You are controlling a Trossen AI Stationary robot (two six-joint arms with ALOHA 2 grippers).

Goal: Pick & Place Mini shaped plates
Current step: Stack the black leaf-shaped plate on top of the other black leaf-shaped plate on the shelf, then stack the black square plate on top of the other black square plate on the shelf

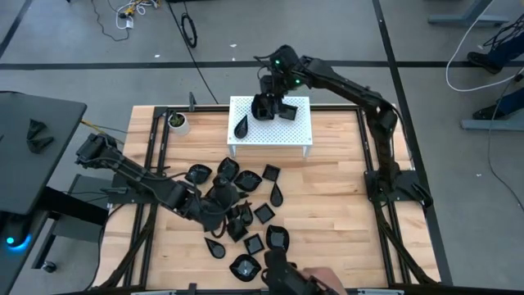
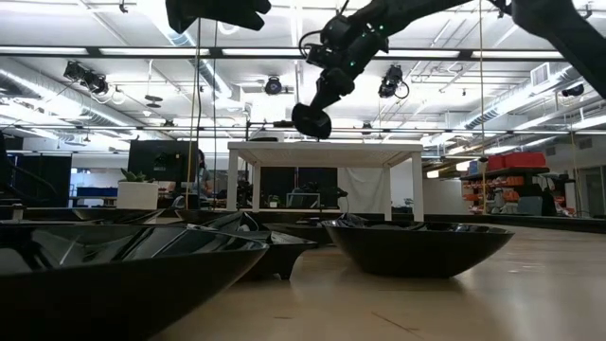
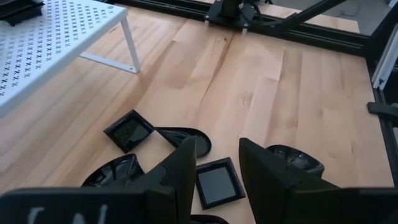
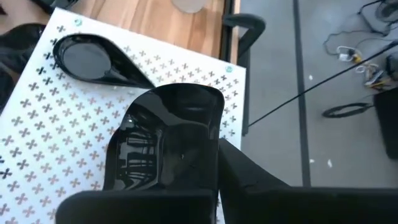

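Several glossy black mini shaped plates (image 1: pixel 237 205) lie scattered on the wooden table. A teardrop plate (image 1: pixel 242 126) rests flat on the white perforated stand (image 1: pixel 295 131) at the far middle. My right gripper (image 1: pixel 268 106) hangs over that stand, shut on a squarish black plate (image 4: pixel 168 137). My left gripper (image 3: pixel 217 165) stands open over the scattered plates. A square plate (image 3: pixel 216 182) lies on the table below the gap between its fingers, and they do not touch it. My right gripper holds the squarish plate by one edge (image 4: pixel 205 155); the plate itself hides one finger, and the other finger (image 4: pixel 249 180) shows beside it. The fingers slant down from above. The plate (image 2: pixel 311 120) hangs tilted below them, clear of the stand's top.
A small white cup with a green plant (image 1: pixel 177 122) stands at the far left. A person's hand (image 1: pixel 319 279) reaches in at the table's near edge. Dark rails (image 1: pixel 372 164) run along the left and right sides. Bare wood lies to the right of the plates.
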